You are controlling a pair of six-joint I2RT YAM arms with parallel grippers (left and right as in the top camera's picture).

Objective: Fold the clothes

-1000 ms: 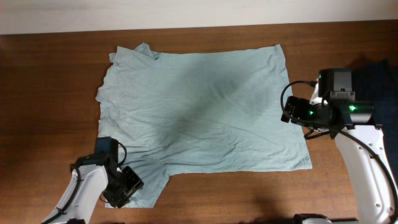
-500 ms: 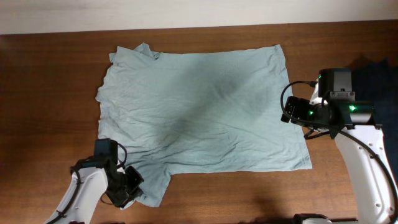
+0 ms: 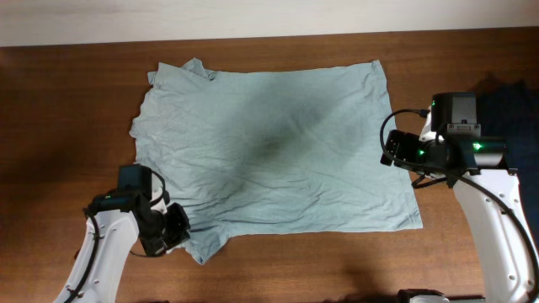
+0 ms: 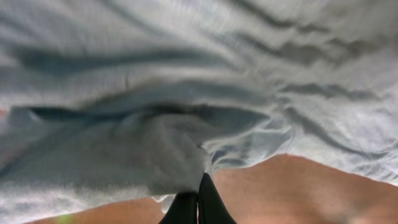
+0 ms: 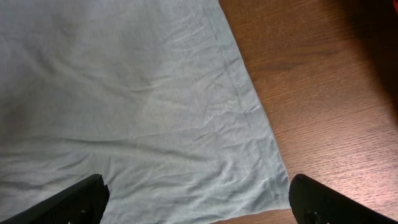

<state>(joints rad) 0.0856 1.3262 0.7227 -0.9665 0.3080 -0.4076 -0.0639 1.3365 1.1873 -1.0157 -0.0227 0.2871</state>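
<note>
The pale grey-blue T-shirt (image 3: 269, 143) lies spread flat on the wooden table (image 3: 67, 101), collar at the left and hem at the right. My left gripper (image 3: 173, 231) is at the near-left sleeve, shut on a bunched fold of the fabric. In the left wrist view the black fingertips (image 4: 208, 193) pinch the T-shirt (image 4: 186, 74) just above the wood. My right gripper (image 3: 394, 153) hovers over the hem's right edge. Its wide-apart fingers (image 5: 81, 199) straddle the T-shirt's hem, holding nothing.
A dark navy garment (image 3: 514, 105) lies at the table's right edge behind the right arm. Bare wood (image 3: 337, 261) runs along the near side of the shirt and to its left.
My left gripper has shut on the sleeve and drawn it a little away from the near edge, so the sleeve now bunches and sits higher. The right arm has not moved.
</note>
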